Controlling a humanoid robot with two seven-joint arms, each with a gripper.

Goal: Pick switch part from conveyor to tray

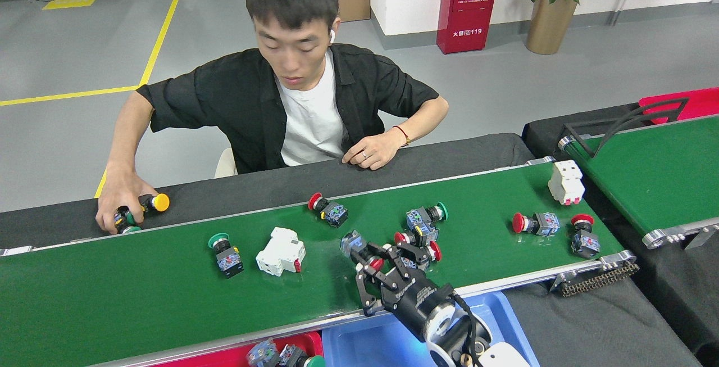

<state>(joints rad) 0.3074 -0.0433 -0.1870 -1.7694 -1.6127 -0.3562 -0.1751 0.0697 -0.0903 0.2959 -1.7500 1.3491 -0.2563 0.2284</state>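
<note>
- Right gripper (381,266) reaches over the conveyor's (140,294) near rail, its black fingers spread around a red-capped switch part (366,256); whether they press it I cannot tell.
- Just beyond the gripper lies a cluster of switch parts (421,231), red and green capped.
- Left of the gripper sits a white breaker (281,252), then a green-capped switch (224,252).
- Behind the gripper, below the rail, lie the blue tray (365,344) and a red tray (303,341) with parts in it.
- Far across the belt, a person's hand (121,207) holds switches on the black surface (253,190).
- Left gripper is out of sight.
</note>
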